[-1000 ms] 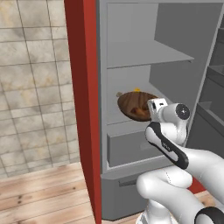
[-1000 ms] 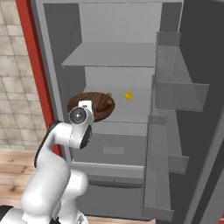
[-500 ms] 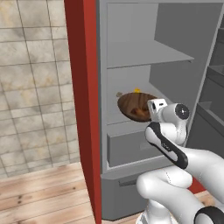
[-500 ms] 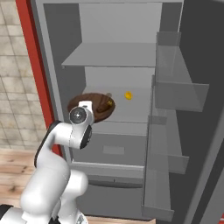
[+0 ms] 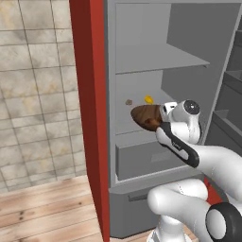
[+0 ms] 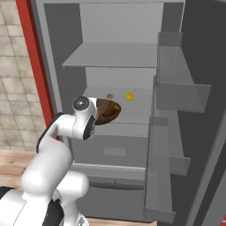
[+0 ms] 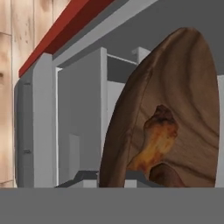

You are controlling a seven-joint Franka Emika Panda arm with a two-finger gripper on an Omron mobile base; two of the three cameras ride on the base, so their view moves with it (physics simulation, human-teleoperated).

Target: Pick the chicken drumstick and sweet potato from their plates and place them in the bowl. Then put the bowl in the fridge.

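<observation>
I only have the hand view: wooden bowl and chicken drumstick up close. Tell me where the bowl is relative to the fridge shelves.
Observer: In the base views the bowl is at the front of the middle shelf, above the drawer. I cannot tell whether it rests on the shelf.
Operator: Report anything already on that shelf.
Observer: A small yellow item and a small brownish item lie toward the back, apart from the bowl.
Operator: Give me the door side.
Observer: The open door's racks stand to the right of the bowl, not touching it.
</observation>
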